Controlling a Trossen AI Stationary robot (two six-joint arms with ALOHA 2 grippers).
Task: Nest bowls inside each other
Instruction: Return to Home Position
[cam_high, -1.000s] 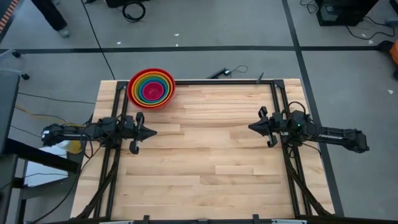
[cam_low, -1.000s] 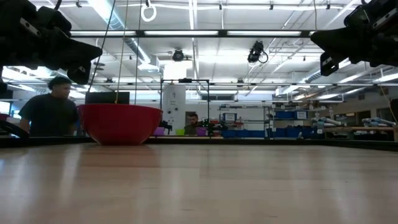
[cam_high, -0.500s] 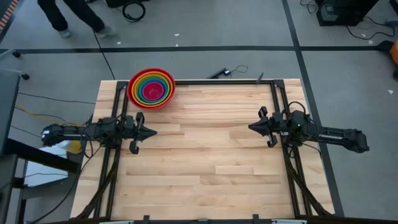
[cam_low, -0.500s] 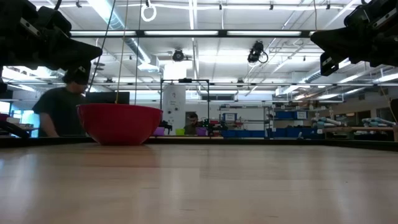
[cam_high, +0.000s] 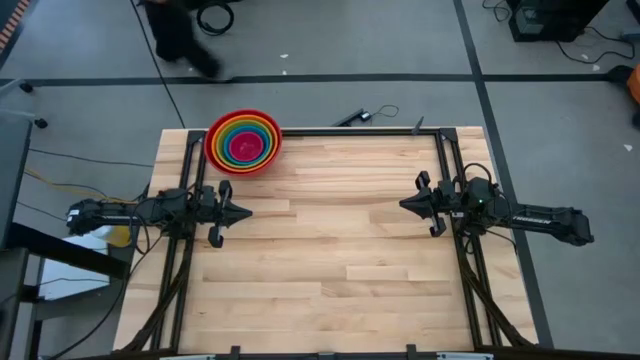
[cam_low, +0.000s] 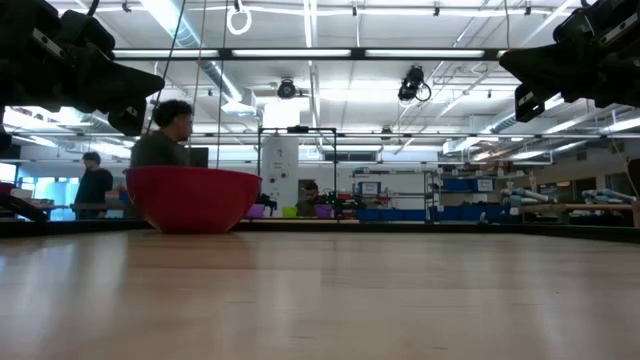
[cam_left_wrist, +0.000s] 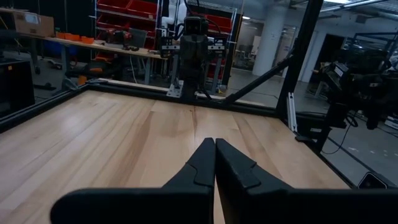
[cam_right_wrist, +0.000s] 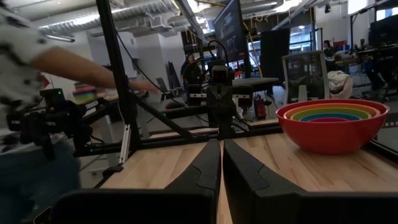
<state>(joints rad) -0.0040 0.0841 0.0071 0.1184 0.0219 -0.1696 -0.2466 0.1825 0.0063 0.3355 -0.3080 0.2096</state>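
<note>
The bowls (cam_high: 243, 141) stand nested as one stack on the table's far left corner: red outermost, then orange, yellow, green, blue and pink in the middle. The red bowl (cam_low: 191, 199) rests on its base; in the right wrist view the stack (cam_right_wrist: 332, 124) shows coloured rims inside it. My left gripper (cam_high: 246, 212) hovers shut and level above the table's left side, nearer than the bowls. My right gripper (cam_high: 403, 205) hovers shut above the right side, pointing toward the left arm. Neither touches anything.
A black metal frame (cam_high: 360, 131) runs along the table's far edge and both sides. Bare wood (cam_high: 330, 260) lies between the two grippers. A person (cam_low: 165, 135) stands beyond the far edge, behind the bowls; another (cam_right_wrist: 37, 56) shows close by in the right wrist view.
Both arms have kept still and the bowls have not moved. A person beyond the table's far edge has walked from the left toward the right behind the bowls.
</note>
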